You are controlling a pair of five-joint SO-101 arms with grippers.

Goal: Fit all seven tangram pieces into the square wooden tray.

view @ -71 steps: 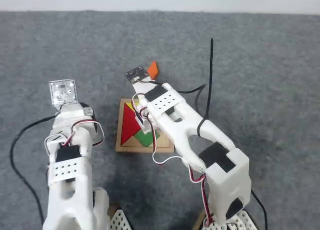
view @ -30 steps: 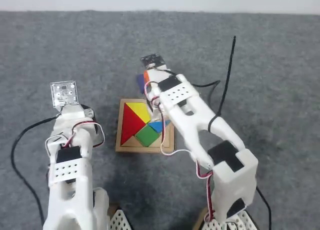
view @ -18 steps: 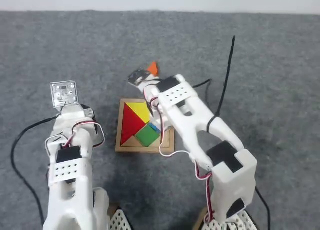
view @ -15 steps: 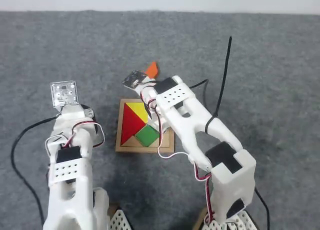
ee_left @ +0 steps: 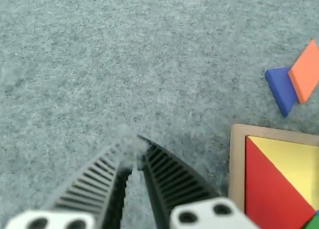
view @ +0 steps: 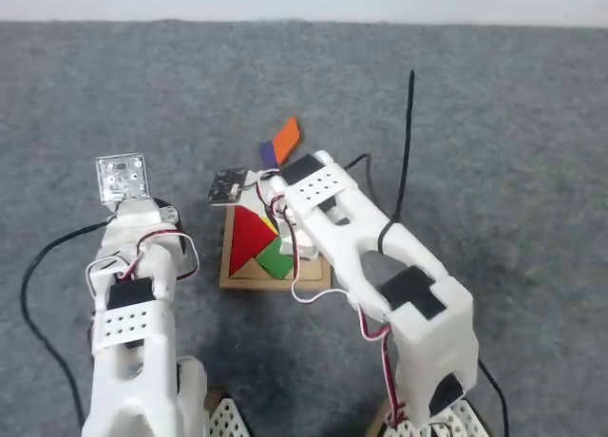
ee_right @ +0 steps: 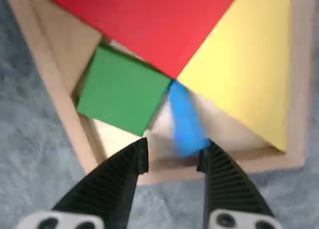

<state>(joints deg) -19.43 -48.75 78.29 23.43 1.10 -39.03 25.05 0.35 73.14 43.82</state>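
Holds right gripper [ee_right: 172, 157] spread low over tray [ee_right: 55, 104], blue piece [ee_right: 185, 122] between its tips, against one finger. Shows red triangle [ee_right: 144, 25], yellow triangle [ee_right: 244, 74], green square [ee_right: 119, 92] just beyond, in tray. Rests left gripper [ee_left: 135, 149] pressed together above carpet [ee_left: 99, 50]; orange piece [ee_left: 305, 72], navy piece [ee_left: 281, 89] farther ahead

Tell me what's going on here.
The right gripper hangs open over the wooden tray, a light blue piece at its tips beside the green square. The red triangle and yellow triangle sit inside too. An orange piece and dark blue piece lie outside on the carpet. The left gripper is shut, off to the side.
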